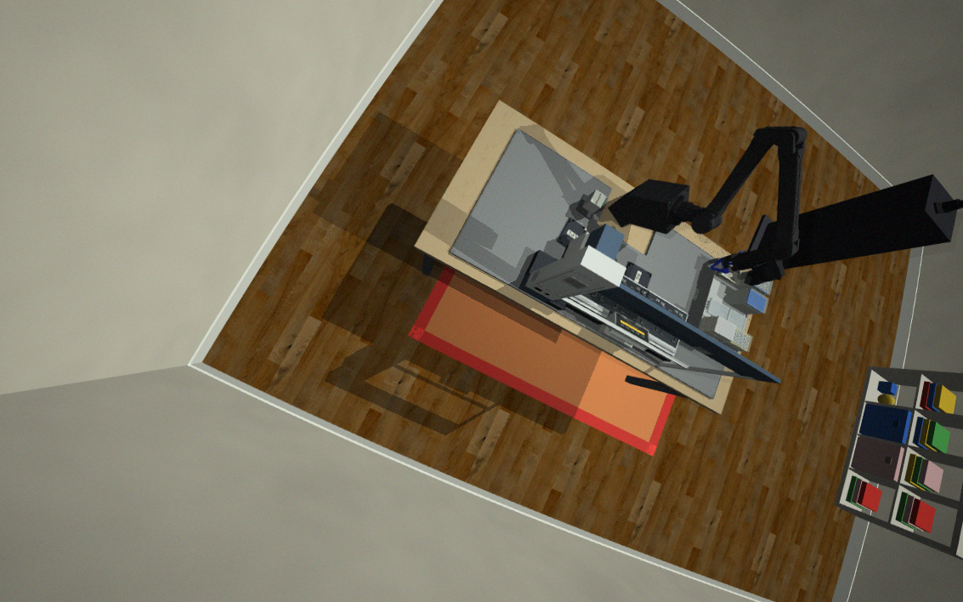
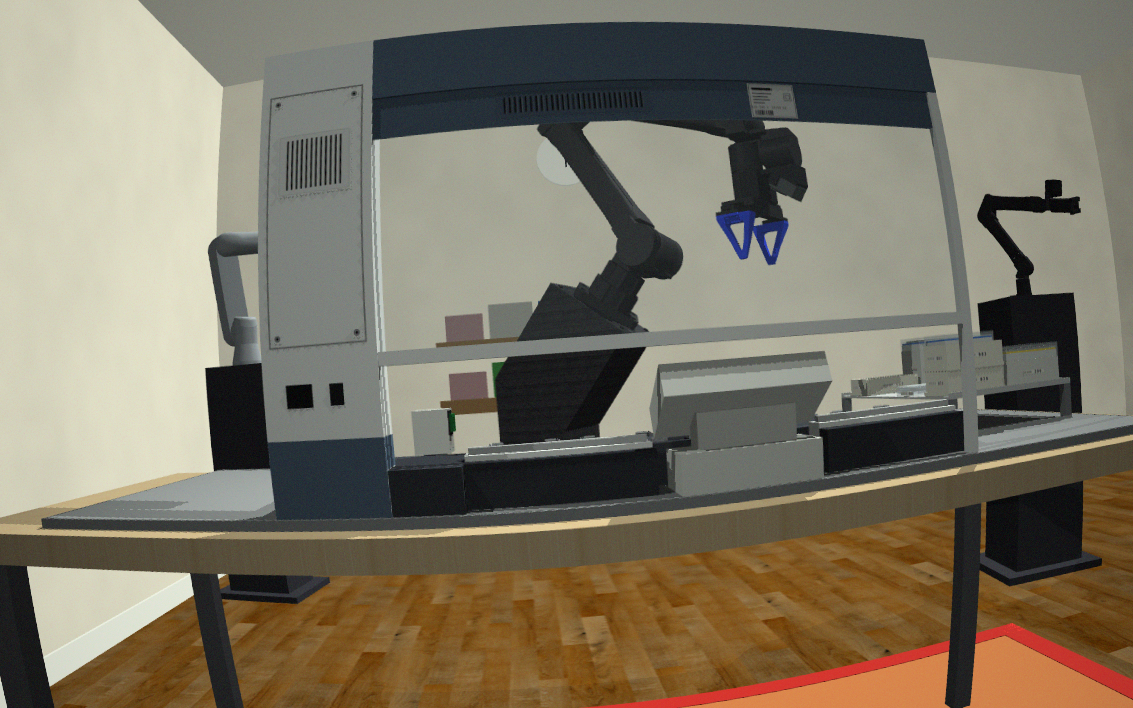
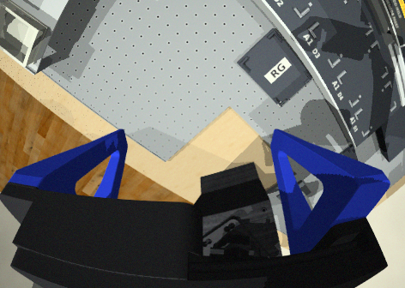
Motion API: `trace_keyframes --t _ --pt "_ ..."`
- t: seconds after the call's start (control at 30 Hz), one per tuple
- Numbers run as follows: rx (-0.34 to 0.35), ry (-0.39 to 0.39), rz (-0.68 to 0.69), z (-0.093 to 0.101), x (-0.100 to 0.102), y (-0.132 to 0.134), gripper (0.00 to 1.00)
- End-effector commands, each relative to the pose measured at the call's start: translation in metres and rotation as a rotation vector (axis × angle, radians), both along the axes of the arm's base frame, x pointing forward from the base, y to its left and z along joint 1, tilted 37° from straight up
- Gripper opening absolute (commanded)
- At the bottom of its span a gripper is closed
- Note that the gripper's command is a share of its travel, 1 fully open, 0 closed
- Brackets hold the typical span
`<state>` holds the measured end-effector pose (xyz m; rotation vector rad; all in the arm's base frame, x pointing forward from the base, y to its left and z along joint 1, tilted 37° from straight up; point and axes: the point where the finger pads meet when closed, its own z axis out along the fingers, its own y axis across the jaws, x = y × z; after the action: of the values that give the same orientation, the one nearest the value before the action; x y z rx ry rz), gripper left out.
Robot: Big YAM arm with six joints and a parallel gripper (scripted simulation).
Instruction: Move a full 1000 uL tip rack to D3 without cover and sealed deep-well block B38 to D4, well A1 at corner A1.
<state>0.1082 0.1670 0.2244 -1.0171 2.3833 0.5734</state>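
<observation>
My gripper (image 1: 721, 264) (image 2: 757, 259) (image 3: 199, 137) is open, with nothing between its blue fingers. It hangs high near the inner end of the SHELF. Deck position D3 (image 3: 343, 40) and deck position D4 (image 3: 365, 79) show no labware in the wrist view. The SHELF (image 2: 1050, 384) carries stacked pale boxes (image 2: 949, 359) and a separate pale box (image 2: 1031, 364). A blue-topped item (image 1: 756, 301) stands among the shelf items. A clear-covered item (image 3: 25, 33) shows at the wrist view's left edge. Block B38's label and the tips are not readable.
The regrip nest RG (image 1: 636, 274) (image 3: 258, 57) holds nothing. The instrument's blue upper beam (image 2: 651, 61) and front crossbar (image 2: 676, 336) span the deck. My own arm's dark base stands at the table's rear edge. The perforated plate (image 3: 163, 49) lies between shelf and nest.
</observation>
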Motion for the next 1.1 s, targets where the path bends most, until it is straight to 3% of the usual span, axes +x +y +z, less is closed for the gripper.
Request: trace_keyframes --t 0.0,0.33,0.37,0.4,0.83,0.93,0.97,1.07 --pt "0.071 -0.022 0.026 0.038 -0.010 0.020 1.00" --pt "0.039 -0.095 0.150 0.052 -0.035 0.052 1.00" --pt "-0.030 -0.084 0.168 0.024 -0.040 0.048 1.00" --pt "0.023 -0.112 0.181 0.054 -0.042 0.058 1.00" --pt "-0.044 -0.258 0.401 0.075 -0.083 0.108 1.00" --pt "-0.075 -0.266 0.420 0.067 -0.085 0.108 1.00" --pt "-0.061 -0.279 0.433 0.077 -0.089 0.114 1.00" --pt "-0.066 -0.312 0.479 0.083 -0.099 0.128 1.00"
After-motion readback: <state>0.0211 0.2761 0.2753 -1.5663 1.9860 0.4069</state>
